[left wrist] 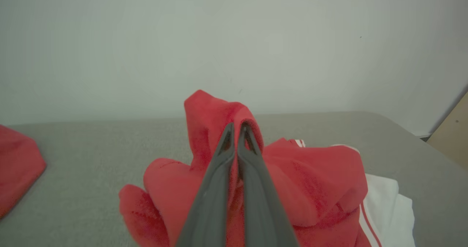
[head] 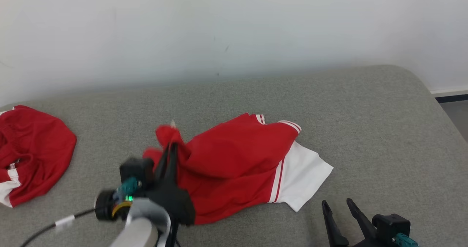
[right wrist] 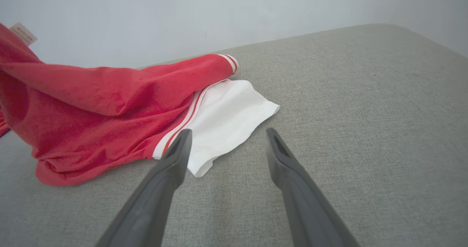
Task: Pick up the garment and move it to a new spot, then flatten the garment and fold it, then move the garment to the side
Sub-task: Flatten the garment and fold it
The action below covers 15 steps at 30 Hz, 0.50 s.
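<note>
My left gripper (head: 172, 146) is pinched tight on a raised fold at the left end of the red garment (head: 234, 159), a soft knit with a white, striped panel. The garment trails rightward across the grey fabric surface (head: 365, 122). Its white end lies near my right gripper (head: 336, 202), whose fingers are spread wide and empty. The left arm should carry it, I reckon.

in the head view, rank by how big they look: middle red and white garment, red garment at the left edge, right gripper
1. middle garment
2. left-edge garment, cut off by the frame
3. right gripper, partly cut off too
</note>
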{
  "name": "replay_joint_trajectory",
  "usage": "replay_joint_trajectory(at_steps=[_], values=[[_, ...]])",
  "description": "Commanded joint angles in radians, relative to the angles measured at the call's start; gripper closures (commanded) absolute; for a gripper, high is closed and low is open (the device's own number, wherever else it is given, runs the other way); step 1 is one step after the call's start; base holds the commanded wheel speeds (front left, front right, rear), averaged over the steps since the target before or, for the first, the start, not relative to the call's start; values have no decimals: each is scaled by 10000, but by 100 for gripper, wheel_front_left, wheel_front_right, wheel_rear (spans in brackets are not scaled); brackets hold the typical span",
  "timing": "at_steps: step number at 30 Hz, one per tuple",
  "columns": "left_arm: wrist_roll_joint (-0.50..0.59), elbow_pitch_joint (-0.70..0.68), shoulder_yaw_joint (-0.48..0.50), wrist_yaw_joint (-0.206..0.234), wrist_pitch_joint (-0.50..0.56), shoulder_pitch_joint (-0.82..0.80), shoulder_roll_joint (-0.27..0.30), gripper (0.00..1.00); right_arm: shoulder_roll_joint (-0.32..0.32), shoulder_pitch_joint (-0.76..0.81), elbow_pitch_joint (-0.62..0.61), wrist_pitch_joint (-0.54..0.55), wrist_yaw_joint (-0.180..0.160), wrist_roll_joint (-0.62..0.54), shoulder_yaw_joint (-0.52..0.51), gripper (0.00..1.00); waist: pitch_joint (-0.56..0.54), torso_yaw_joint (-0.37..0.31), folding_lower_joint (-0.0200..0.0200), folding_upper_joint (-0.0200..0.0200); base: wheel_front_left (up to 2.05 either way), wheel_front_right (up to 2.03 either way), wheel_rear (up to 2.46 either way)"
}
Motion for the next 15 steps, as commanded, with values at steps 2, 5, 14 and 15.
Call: replay_joint_trajectory(at_steps=[2,5,14,15], values=[[-454,-323,-66,130,246,1344,15,100,4,145,-7,-50,-22,94,-50,0,17,179,0,0,0,0,0],[-738,-798,-289,210,583,2666,87,100,4,132,-30,-14,-22,70,-120,0,98,393,0,0,0,0,0],[-1143,-1618,152,704,-14,4216,288,0,-158,-690,12,992,-22,80,112,0,91,1051,0,0,0,0,0],[-1237,-1650,221,682,-107,4329,282,0,-226,-867,11,1299,-22,109,169,0,83,1082,0,0,0,0,0]])
